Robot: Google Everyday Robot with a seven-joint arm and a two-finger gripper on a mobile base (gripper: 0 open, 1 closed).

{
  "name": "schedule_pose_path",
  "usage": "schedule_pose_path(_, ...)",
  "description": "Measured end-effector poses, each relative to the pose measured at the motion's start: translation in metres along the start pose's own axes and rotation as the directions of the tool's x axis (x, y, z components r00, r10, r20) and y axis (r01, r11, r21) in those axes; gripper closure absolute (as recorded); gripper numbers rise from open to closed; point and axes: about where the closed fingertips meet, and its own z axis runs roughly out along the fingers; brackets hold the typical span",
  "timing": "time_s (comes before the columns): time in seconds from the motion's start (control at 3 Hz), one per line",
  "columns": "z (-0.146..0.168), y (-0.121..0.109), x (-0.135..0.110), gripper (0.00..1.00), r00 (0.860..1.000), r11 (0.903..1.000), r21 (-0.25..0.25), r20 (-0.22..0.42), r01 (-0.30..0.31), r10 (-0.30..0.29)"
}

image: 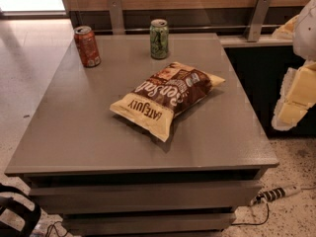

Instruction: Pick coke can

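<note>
The coke can (87, 46) is a small red-orange can with a silver top, standing upright at the far left corner of the grey table (84, 132). My gripper (295, 98), white with yellowish parts, hangs at the right edge of the view. It is beyond the table's right side and far from the can. Nothing shows in its hold.
A green can (159, 38) stands upright at the table's far edge, right of the coke can. A large brown and cream chip bag (165, 97) lies mid-table. A power strip (276, 194) lies on the floor at the right. A dark object (15, 214) sits bottom left.
</note>
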Motion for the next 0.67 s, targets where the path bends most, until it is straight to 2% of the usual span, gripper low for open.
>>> schedule_pose_path(0.33,-0.001,-0.001,-0.002,0.0,1.0,1.0,0.003,0.007,-0.001,0.001)
schedule_pose_path(0.67,0.013,-0.008,-0.029,0.0,0.997,0.9997,-0.02,0.082,-0.013,0.015)
